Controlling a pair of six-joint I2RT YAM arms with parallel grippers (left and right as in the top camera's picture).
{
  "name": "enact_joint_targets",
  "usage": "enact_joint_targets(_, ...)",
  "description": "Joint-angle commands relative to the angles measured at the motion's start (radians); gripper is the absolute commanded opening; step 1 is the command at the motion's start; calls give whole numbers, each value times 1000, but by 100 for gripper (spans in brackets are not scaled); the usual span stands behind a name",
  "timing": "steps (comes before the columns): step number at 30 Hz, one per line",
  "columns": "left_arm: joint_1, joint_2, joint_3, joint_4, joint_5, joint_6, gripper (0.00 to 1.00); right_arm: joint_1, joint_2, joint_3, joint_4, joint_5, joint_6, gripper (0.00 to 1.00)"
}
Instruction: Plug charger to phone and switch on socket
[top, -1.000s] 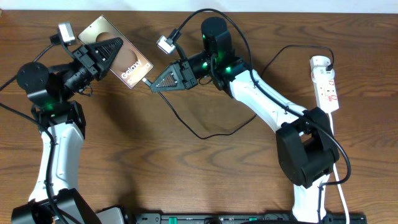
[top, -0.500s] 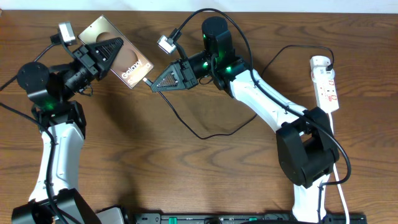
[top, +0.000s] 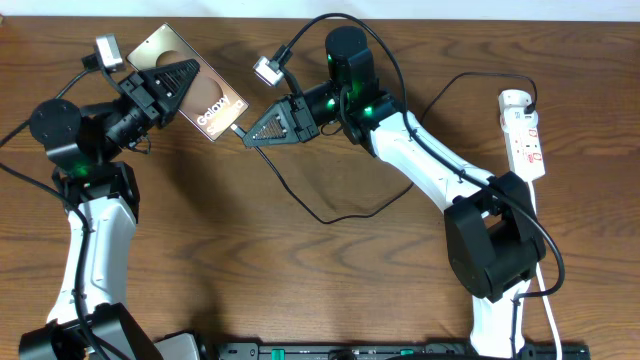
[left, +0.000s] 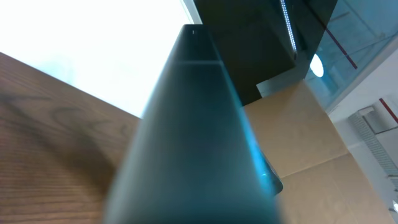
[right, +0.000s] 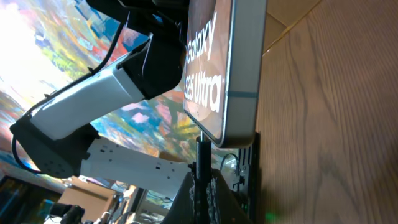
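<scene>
**Phone's in the air, cable tip right at its bottom edge**

So the left gripper (top: 185, 78) is clamped on the phone (top: 218, 108), holding it tilted above the table (top: 300, 290) at the far left with the lettering facing up. The right gripper (top: 250, 137) is pinched tight on the charger (right: 200, 158) just behind its tip. That tip touches the phone's bottom edge, but I can't tell if it's actually seated. The rest of the cable loops across the wood. The power strip (top: 525, 135) lies way over by the right edge.

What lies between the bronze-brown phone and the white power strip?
In the overhead view, the white-and-black right arm and loops of the thin black charger cable.
</scene>
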Motion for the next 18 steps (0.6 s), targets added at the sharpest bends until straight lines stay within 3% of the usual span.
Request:
enact_joint_targets(1, -17, -2, 7, 10, 33, 22, 8, 0, -1, 18, 22, 60, 31, 1)
enact_joint_targets(18, -17, -2, 7, 9, 29, 25, 7, 0, -1, 18, 82, 86, 82, 1)
